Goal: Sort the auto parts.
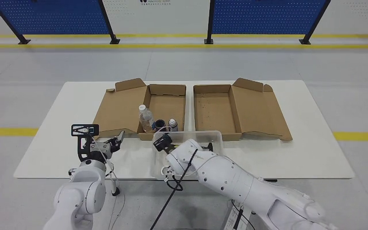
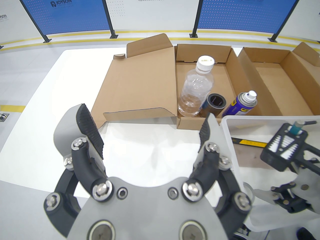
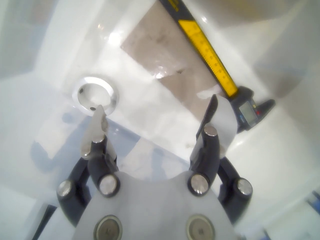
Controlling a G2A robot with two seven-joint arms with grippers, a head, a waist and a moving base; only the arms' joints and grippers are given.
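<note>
A clear plastic bin [image 1: 214, 134] stands at the table's front centre. My right gripper [image 3: 157, 106] is open inside it, low over the floor. One fingertip [image 3: 100, 112] is at the edge of a silver metal ring [image 3: 110, 95]. A yellow-and-black digital caliper [image 3: 207, 53] lies just past the other fingertip. My left gripper [image 2: 147, 126] is open and holds nothing, above the bare table left of the bin [image 2: 226, 126]. In the left cardboard box [image 1: 167, 91] stand a clear bottle [image 2: 196, 88], a black cylinder [image 2: 216, 102] and a blue spray can [image 2: 241, 104].
A second open cardboard box [image 1: 215, 112] lies to the right of the first, with nothing in it. Both boxes have flaps folded outward onto the table. Bare white table [image 1: 57, 138] stretches left of my left gripper [image 1: 118, 140] and right of the bin.
</note>
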